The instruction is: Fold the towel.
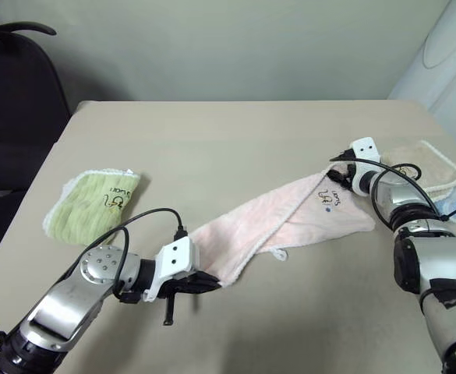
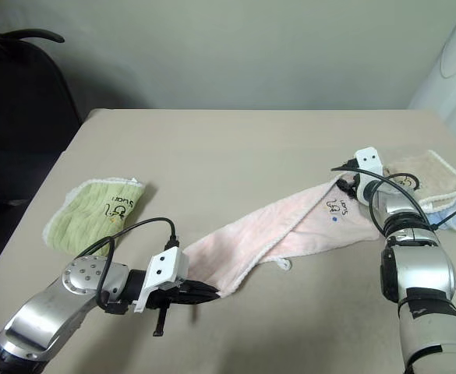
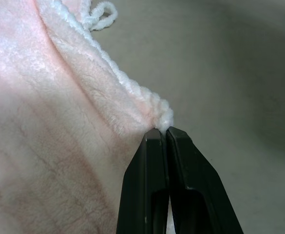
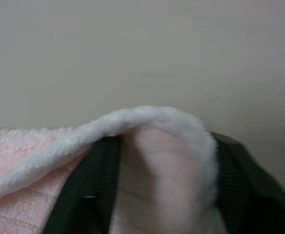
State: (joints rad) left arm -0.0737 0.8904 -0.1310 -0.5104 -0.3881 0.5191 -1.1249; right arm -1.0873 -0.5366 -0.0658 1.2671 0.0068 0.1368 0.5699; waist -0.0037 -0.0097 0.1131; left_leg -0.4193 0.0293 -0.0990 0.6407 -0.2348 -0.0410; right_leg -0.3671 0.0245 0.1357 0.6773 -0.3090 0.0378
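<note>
The left gripper pinches the pink towel (image 1: 274, 218) and the right one is closing on it over a beige table (image 1: 212, 140); grey wall behind.

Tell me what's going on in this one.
A two-armed robot is working on a pale pink towel stretched across a beige table. The left gripper is shut on the towel's near corner. The right gripper has the far corner's white edging between its fingers. The towel lies folded over itself on a slant. A folded green towel and a beige towel lie off to the sides.
</note>
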